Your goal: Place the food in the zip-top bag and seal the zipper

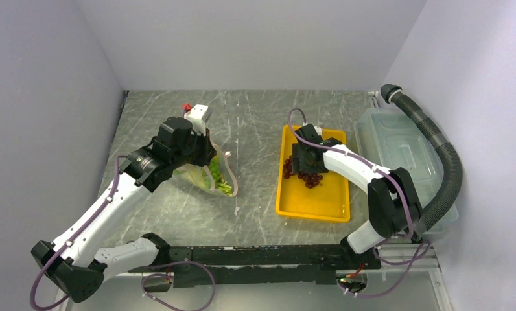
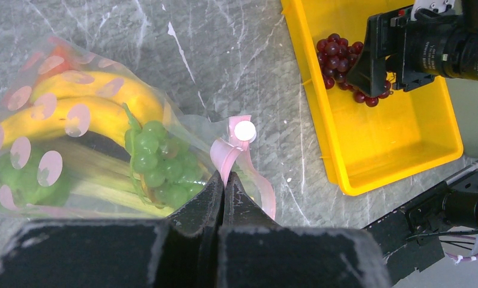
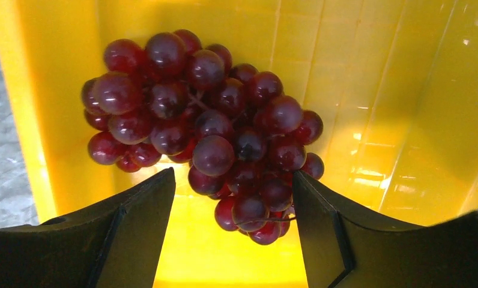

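Observation:
The clear zip-top bag [image 2: 74,150] lies on the table at the left and shows in the top view [image 1: 210,173]. It holds yellow bananas [image 2: 98,105], a green grape bunch [image 2: 158,162] and pale celery [image 2: 104,189]. My left gripper [image 2: 224,179] is shut on the pink zipper strip [image 2: 227,153] at the bag's mouth. A purple grape bunch [image 3: 206,126] lies in the yellow tray [image 1: 327,201]. My right gripper [image 3: 233,180] is open, its jaws on either side of the bunch's lower end; it also shows in the top view [image 1: 305,167].
A large translucent lidded bin [image 1: 398,149] stands right of the tray, with a black corrugated hose [image 1: 446,162] curving over it. Grey walls close in on three sides. A small white and red mount [image 1: 197,111] sits on the left arm's gripper.

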`<state>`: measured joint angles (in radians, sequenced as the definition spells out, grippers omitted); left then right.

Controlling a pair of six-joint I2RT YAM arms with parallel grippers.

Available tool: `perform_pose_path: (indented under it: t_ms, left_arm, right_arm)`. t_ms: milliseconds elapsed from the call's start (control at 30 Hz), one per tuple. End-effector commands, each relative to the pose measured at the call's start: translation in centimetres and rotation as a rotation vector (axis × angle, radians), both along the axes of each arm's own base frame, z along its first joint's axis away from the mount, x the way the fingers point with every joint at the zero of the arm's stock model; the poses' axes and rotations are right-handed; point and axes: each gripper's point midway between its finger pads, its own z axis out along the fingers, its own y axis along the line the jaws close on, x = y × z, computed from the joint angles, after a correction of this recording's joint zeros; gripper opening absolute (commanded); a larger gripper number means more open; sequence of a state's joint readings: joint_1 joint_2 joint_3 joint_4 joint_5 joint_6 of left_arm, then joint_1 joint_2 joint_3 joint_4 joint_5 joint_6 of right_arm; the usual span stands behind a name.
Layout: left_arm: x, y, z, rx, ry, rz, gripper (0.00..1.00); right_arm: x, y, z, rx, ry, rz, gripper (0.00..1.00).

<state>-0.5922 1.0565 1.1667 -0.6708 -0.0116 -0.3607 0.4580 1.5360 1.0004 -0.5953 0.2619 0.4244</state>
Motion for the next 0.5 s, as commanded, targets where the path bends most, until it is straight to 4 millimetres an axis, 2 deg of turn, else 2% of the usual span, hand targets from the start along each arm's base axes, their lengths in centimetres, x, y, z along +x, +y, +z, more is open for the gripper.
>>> perform_pose_path:
  t_ms: [0,200,333,467]
  left_arm:
    - [0.5,-0.5,2.2,-0.05,-0.068,-0.01,0.0]
    - [0.5,-0.4,2.3,-0.052,-0.07,-0.01,0.0]
    - [0.5,-0.5,2.3,-0.053,-0.072,-0.01,0.0]
    - [0.5,-0.5,2.3,-0.052,-0.071,-0.01,0.0]
  right_arm:
    - [1.4,-0.1,-0.1,-0.013,-0.021,-0.021,0.74]
    - [1.0,-0.8,-1.7,-0.047,0.012,-0.049,0.62]
    - [0.7,-1.1,-2.2,-0.064,0.02,-0.056,0.42]
    - [0.6,-1.3,-1.7,-0.066,0.011,-0.059,0.22]
